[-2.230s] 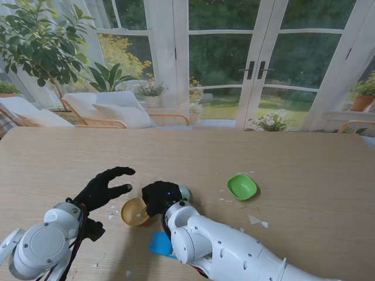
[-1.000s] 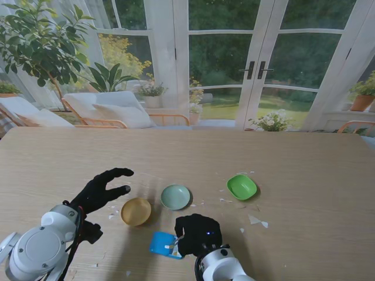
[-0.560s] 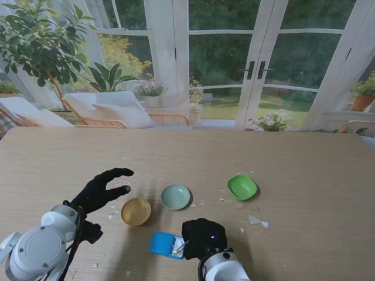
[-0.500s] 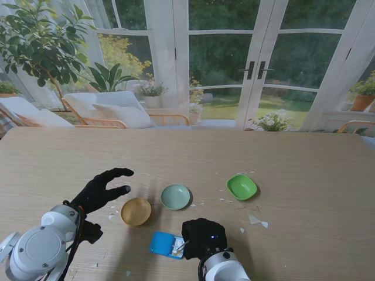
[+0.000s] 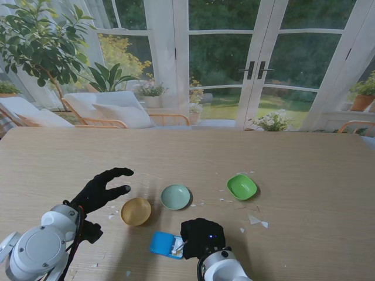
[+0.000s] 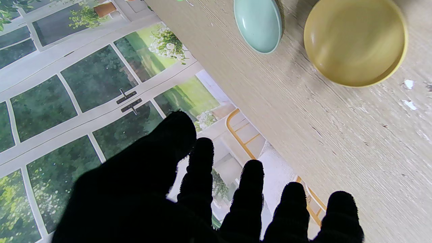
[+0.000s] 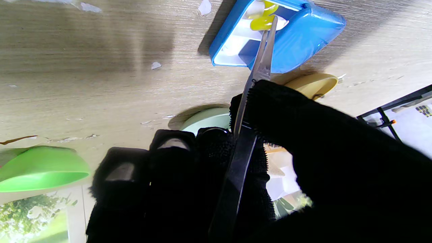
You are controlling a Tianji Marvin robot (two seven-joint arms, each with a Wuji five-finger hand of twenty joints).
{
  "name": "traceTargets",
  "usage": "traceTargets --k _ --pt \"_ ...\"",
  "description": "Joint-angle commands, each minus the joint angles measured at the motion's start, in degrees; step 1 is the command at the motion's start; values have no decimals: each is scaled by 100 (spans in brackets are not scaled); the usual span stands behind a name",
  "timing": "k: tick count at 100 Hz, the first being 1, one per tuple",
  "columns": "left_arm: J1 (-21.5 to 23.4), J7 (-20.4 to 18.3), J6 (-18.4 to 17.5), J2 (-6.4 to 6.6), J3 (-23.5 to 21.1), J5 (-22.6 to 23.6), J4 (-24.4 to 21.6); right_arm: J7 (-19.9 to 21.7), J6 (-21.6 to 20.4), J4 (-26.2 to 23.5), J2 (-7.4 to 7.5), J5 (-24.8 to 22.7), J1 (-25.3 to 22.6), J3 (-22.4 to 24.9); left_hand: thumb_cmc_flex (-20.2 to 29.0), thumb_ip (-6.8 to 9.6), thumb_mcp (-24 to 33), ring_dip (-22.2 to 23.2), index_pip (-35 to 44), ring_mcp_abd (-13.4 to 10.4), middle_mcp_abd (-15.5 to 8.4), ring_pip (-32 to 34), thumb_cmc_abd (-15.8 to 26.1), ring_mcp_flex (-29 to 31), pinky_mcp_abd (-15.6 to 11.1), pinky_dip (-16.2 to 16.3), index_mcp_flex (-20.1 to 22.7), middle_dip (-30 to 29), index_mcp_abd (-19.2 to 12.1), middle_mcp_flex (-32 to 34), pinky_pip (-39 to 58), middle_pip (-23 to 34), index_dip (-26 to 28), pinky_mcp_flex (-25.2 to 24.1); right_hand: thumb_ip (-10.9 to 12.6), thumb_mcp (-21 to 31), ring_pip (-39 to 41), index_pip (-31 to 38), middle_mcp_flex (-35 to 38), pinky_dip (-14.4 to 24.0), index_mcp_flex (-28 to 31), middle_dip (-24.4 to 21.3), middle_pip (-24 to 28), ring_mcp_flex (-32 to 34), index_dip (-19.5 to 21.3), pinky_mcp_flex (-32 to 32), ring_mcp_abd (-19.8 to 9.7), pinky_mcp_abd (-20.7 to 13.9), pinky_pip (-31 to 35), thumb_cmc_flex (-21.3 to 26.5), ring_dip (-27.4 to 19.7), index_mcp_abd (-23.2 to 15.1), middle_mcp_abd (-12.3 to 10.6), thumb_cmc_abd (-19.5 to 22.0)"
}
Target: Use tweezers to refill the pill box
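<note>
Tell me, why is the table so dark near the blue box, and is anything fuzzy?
Right wrist view: broad soft shadows darken the table beside the pill box; the tweezers blur close to the lens. Left wrist view: the black left hand is featureless against bright windows. Stand view: sharp, evenly daylit.

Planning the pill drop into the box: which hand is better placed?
Right. The right hand grips the tweezers, tips at the yellow pills inside the pill box. The left hand hovers open beside the yellow dish.
</note>
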Motion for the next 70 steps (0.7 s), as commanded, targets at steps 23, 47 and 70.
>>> traceTargets --k 23,47,70 --pt "7 -77 33 -16 13 5 -51 54 16 42 -42 -20 10 -40 -39 163 2 -5 1 -125 -196 -60 -31 -127 -170 -22 -151 -29 -253 -69 -143 -73 -67 3 532 134 143 464 -41 -41 221 -162 146 65 -263 67 -76 -215 503 293 57 -249 -11 436" --pt "2 -79 33 -15 17 10 -48 -39 -53 65 -56 -20 -16 -8 -38 163 -1 -7 0 -122 -197 -61 -33 -127 -164 -24 -171 -31 -262 -73 -144 -77 -67 2 499 70 104 327 -36 -48 173 -207 100 58 -930 42 -39 -196 482 309 35 -43 8 442" --pt "2 -68 34 -18 19 14 -50 -114 -104 36 -65 -35 -72 38 -38 164 1 -7 8 -119 -191 -61 -31 -128 -165 -22 -172 -30 -265 -68 -142 -75 -65 3 501 80 107 433 -32 -54 202 -211 95 57 -951 44 -41 -180 475 320 35 -113 11 447"
